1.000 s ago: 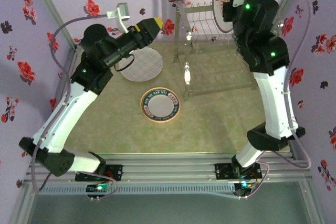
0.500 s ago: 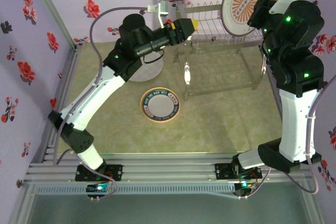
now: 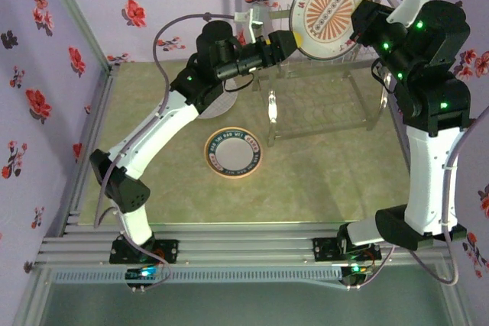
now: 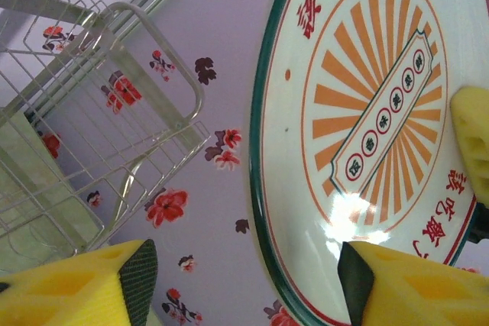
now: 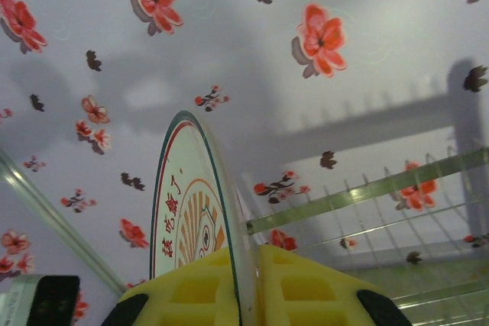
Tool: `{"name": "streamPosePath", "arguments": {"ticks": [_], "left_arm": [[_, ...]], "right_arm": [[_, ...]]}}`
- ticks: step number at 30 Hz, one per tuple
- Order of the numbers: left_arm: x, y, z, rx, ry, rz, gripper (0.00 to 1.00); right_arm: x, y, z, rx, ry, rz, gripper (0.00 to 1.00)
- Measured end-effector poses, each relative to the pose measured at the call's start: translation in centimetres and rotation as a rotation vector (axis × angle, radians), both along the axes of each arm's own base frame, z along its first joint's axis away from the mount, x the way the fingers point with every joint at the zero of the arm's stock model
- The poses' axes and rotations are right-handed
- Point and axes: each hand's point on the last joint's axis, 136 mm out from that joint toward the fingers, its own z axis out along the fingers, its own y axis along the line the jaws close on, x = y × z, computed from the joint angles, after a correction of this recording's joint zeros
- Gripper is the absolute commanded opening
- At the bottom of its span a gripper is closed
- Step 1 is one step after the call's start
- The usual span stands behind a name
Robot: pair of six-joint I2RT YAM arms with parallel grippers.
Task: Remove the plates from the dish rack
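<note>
In the top external view, a round, glossy sunburst plate (image 3: 330,13) of white ware with orange rays and a thin green rim is held upright in the air above the back of the dish rack (image 3: 272,112), clear of its wires. It is clamped at its right edge by the right gripper (image 3: 365,14). The right arm is raised steeply from its base, with the forearm bent over to the left. The left arm is stretched long and diagonally towards the back. The left gripper (image 3: 287,39) is poised just beside the plate's lower left rim. The rack is made of chrome tube and thin wire. Open olive table mat (image 3: 321,181) lies in front of it. An orange-rimmed plate (image 3: 234,152) lies flat on the mat, and a grid plate (image 3: 221,98) lies partly under the left arm.

In the left wrist view, the yellow ribbed fingers (image 4: 76,292) are spread wide with the plate's rim showing between them. The plate's face fills the right side, and its lower rim lies close to the right-hand finger. Contact cannot be told. A yellow pad (image 4: 474,143) of the other gripper is pressed on the face.

In the right wrist view, the plate is seen edge-on. It is pinched between two yellow fingers (image 5: 306,288), against the floral wall (image 5: 229,36).
</note>
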Motion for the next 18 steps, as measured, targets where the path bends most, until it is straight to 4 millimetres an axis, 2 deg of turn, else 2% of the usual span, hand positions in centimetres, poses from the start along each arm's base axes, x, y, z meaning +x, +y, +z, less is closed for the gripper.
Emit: {"name": "streamPosePath", "arguments": {"ticks": [2, 6, 12, 15, 16, 18], "left_arm": [[0.0, 0.0, 0.0, -0.004, 0.006, 0.000, 0.59], [0.0, 0.0, 0.0, -0.007, 0.012, 0.000, 0.51], [0.1, 0.0, 0.0, -0.009, 0.018, 0.003, 0.24], [-0.1, 0.2, 0.4, -0.029, 0.032, -0.001, 0.04], [-0.2, 0.4, 0.9, -0.053, 0.053, 0.000, 0.00], [-0.2, 1.3, 2.0, -0.091, 0.084, 0.005, 0.00]], "right_arm": [[0.2, 0.4, -0.2, 0.023, 0.014, 0.032, 0.00], [0.8, 1.3, -0.9, 0.058, 0.049, 0.088, 0.00], [1.8, 1.9, -2.6, 0.090, 0.109, 0.127, 0.00], [2.3, 1.6, -3.0, 0.109, 0.124, 0.122, 0.00], [2.4, 1.5, -3.1, 0.113, 0.125, 0.125, 0.00], [2.2, 1.8, -2.7, 0.115, 0.108, 0.153, 0.00]]}}
